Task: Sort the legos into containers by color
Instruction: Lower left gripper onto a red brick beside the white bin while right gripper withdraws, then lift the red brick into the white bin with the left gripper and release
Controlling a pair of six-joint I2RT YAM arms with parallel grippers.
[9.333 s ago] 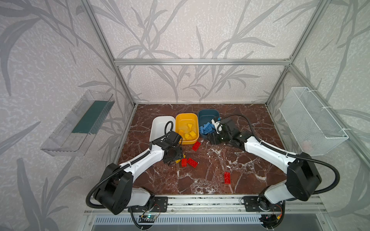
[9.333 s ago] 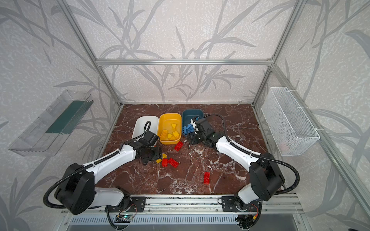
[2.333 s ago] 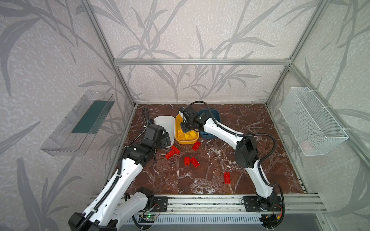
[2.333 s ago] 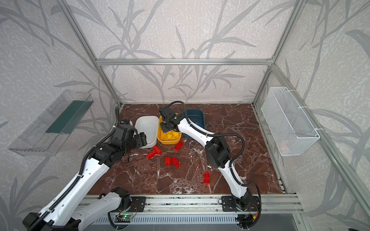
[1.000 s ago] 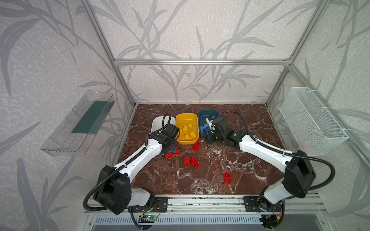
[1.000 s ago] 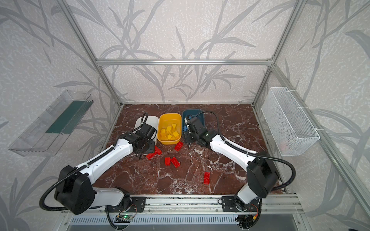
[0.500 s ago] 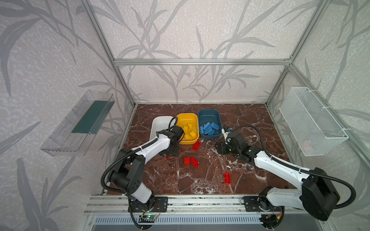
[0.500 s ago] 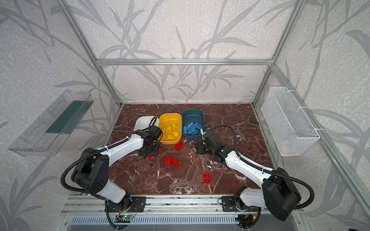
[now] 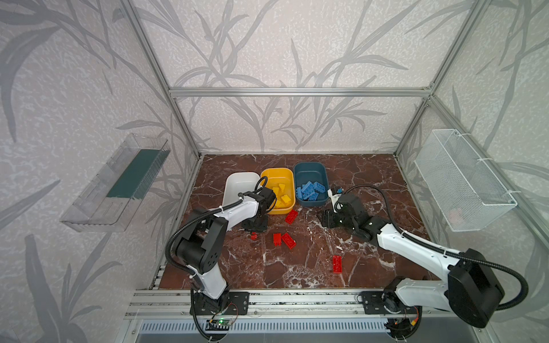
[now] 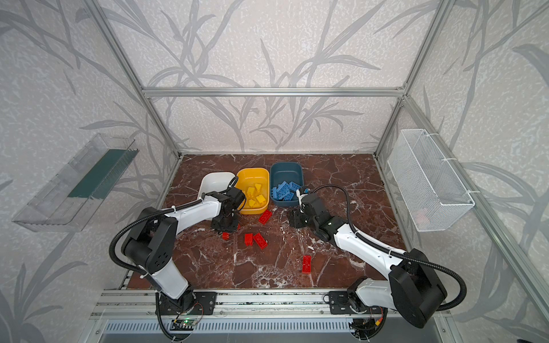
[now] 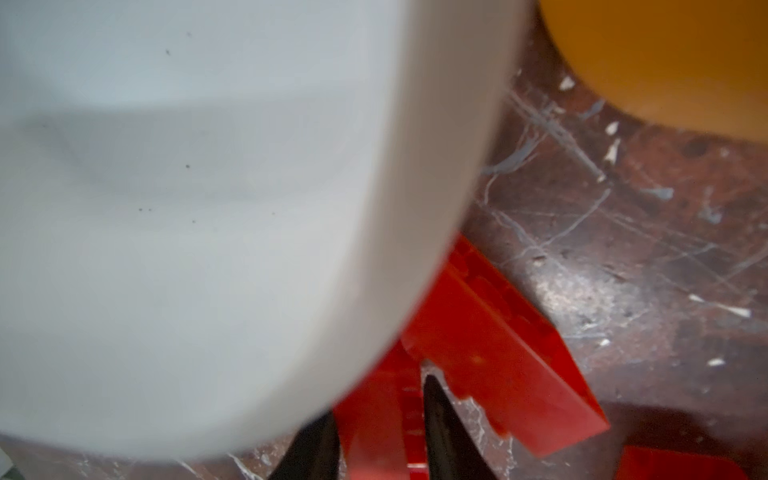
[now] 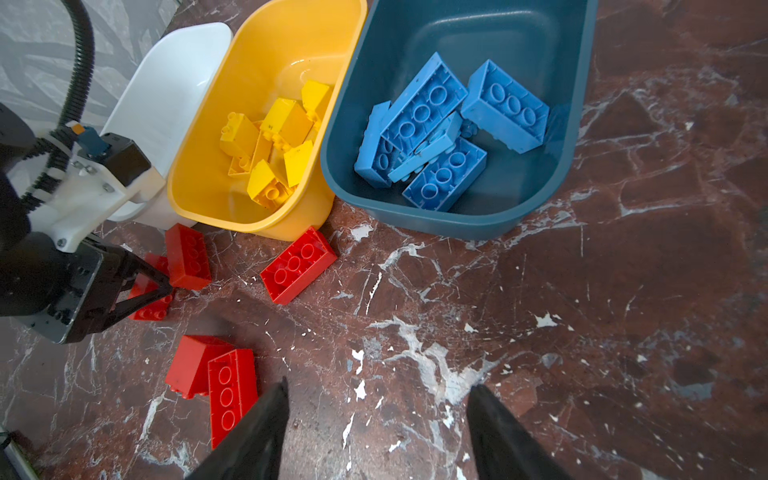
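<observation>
— Between the left gripper's [image 11: 380, 399] black fingers [image 11: 444, 432], what?
— One small red studded plastic brick [image 11: 378, 432], clamped tight, with the white rounded plastic tub [image 11: 208, 208] just beside the fingertips.
— And the right gripper [image 12: 379, 384]?
— Its fingers [image 12: 498, 432] spread apart, gripping nothing; a long red plastic brick [image 12: 230, 395] lies just outside one finger, on the marble floor [image 12: 582, 291].

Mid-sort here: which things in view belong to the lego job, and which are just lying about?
Job: white tub, yellow tub, teal tub; yellow legos and blue legos, already binned; red legos loose on the table; one red lego in the left gripper.
Lying about: clear tray, wire mesh basket, both hung on the side walls.
</observation>
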